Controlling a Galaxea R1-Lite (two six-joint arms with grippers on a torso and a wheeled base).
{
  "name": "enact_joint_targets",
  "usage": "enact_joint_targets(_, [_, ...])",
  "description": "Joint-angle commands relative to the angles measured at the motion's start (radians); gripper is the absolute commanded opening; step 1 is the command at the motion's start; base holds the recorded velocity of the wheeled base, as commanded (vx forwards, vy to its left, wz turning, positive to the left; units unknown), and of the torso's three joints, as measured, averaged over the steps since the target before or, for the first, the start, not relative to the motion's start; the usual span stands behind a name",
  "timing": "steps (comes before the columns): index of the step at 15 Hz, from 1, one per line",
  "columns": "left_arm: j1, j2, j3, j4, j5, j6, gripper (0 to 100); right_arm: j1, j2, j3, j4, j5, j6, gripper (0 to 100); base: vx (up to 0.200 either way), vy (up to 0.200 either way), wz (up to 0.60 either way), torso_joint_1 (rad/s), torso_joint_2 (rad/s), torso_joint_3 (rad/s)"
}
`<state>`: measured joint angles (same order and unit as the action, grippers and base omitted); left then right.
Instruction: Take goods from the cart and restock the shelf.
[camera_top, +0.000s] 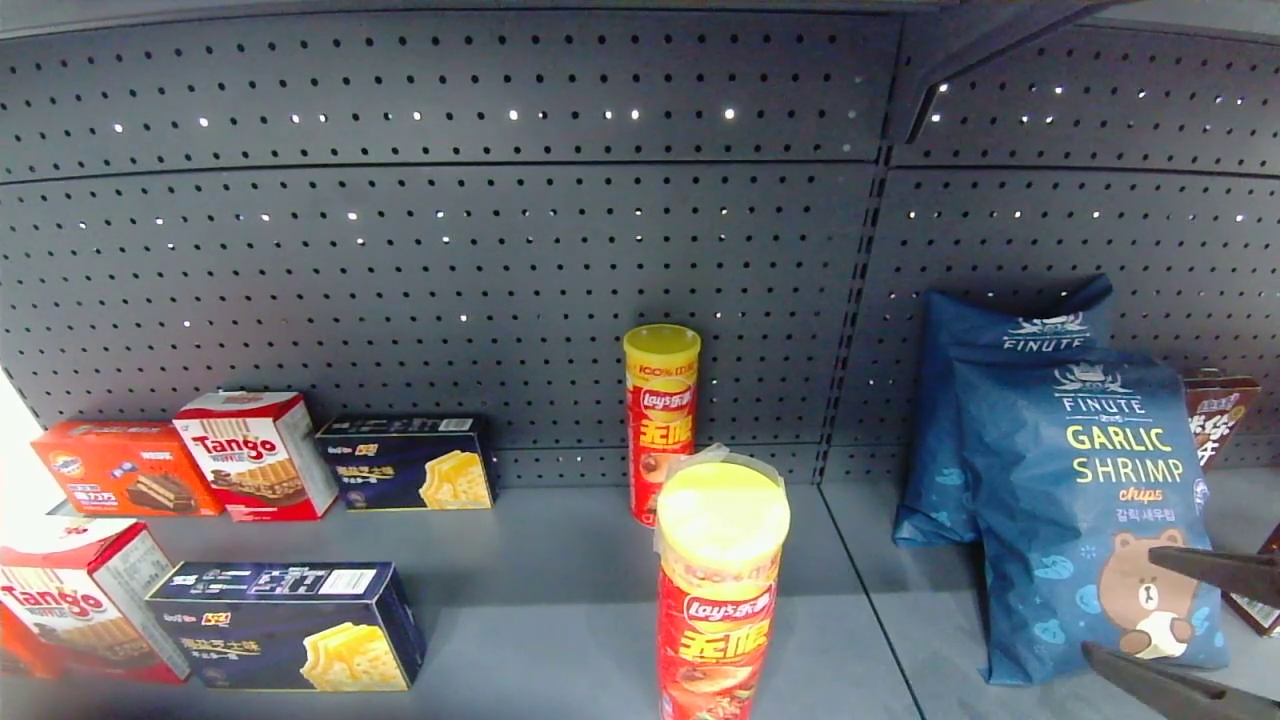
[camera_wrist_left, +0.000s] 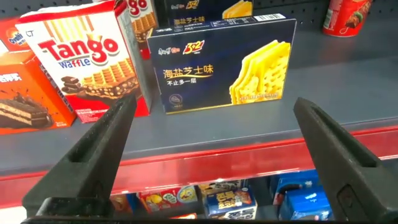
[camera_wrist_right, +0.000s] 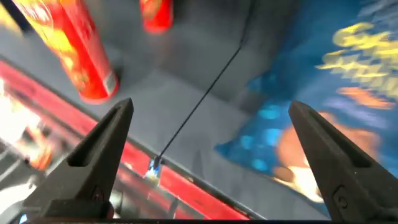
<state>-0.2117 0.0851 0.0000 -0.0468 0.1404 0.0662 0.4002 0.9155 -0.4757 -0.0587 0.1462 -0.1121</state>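
Two red chip cans with yellow lids stand mid-shelf, one at the front (camera_top: 720, 590) and one at the back (camera_top: 661, 420). Blue shrimp chip bags (camera_top: 1085, 500) lean at the right. My right gripper (camera_top: 1118, 602) is open just in front of the front bag, empty. In the right wrist view the right gripper (camera_wrist_right: 210, 104) spans the shelf floor between the front can (camera_wrist_right: 81, 50) and the bag (camera_wrist_right: 323, 112). My left gripper (camera_wrist_left: 214, 99) is open and empty, facing a dark blue cracker box (camera_wrist_left: 224, 65) at the shelf's front edge.
Waffle boxes (camera_top: 258, 455) and an orange box (camera_top: 125, 468) fill the left side, with more boxes in front (camera_top: 290, 625). A divider line (camera_top: 865, 590) splits the shelf (camera_top: 560, 590). Bare room lies between the boxes and cans. A lower shelf holds goods (camera_wrist_left: 230, 199).
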Motion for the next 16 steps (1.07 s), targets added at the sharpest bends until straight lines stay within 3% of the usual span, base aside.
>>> enact_joint_targets(1, [0.0, 0.007, 0.0, -0.001, 0.001, 0.0, 100, 0.071, 0.129, -0.006, -0.009, -0.031, 0.002, 100, 0.0, 0.0, 0.0, 0.0, 0.0, 0.0])
enact_joint_targets(5, [0.0, 0.007, 0.0, 0.001, 0.001, 0.0, 100, 0.178, 0.263, -0.004, -0.104, -0.094, 0.015, 100, 0.0, 0.0, 0.0, 0.0, 0.0, 0.0])
enact_joint_targets(16, [0.0, 0.007, 0.0, 0.001, -0.001, -0.005, 100, 0.259, 0.565, -0.15, -0.171, -0.094, 0.009, 100, 0.0, 0.0, 0.0, 0.0, 0.0, 0.0])
